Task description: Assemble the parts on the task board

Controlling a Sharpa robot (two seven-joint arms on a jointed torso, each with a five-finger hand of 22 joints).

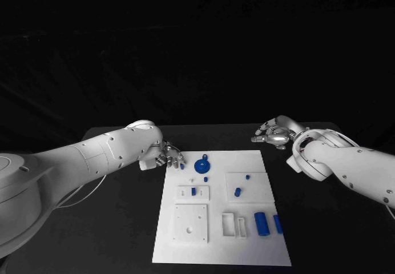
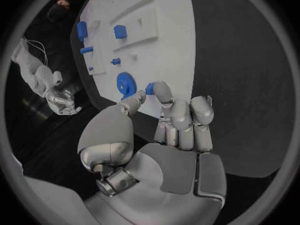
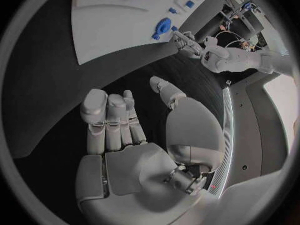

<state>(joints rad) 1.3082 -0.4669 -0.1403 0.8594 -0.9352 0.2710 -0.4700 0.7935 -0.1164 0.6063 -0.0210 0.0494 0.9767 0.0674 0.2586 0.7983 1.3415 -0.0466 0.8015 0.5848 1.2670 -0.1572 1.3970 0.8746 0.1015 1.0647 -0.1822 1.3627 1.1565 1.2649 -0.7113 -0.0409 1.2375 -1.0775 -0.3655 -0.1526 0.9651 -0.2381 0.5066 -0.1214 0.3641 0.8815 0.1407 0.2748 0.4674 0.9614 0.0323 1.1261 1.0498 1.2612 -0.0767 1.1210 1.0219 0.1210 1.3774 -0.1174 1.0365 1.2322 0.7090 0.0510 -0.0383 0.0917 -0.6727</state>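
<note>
1. The left robot hand [image 1: 167, 155] sat at the far left corner of the task board [image 1: 216, 251], over the board's edge and the black table [image 1: 123, 228]. In the left wrist view its fingers [image 2: 181, 120] were curled in toward the palm, with thumb and fingertip close to a small blue piece [image 2: 150, 88] at the board's rim. Whether that piece was pinched or only near the fingertips, I could not tell.
2. The white task board lay in the middle of the table, long side running away from the robot.
3. A blue gear-like disc [image 1: 201, 166] lay flat on the far left part of the board, just beside the left robot hand.
4. A small blue peg [image 1: 193, 192] stood in a raised white block [image 1: 192, 193] nearer the robot on the left side; a larger white square plate [image 1: 190, 224] lay nearer still.
5. On the right side, two small blue pieces [image 1: 238, 192] sat on a second raised white block.
6. Two upright white frames [image 1: 234, 225] stood near the board's near edge, with a blue cylinder [image 1: 261, 224] just beside them and a narrower blue bar [image 1: 277, 224] to its right.
7. The right robot hand [image 1: 275, 132] hovered over the table past the board's far right corner, well apart from the parts. In the right wrist view its fingers [image 3: 106, 120] were loosely bent and spread, and it held nothing.
</note>
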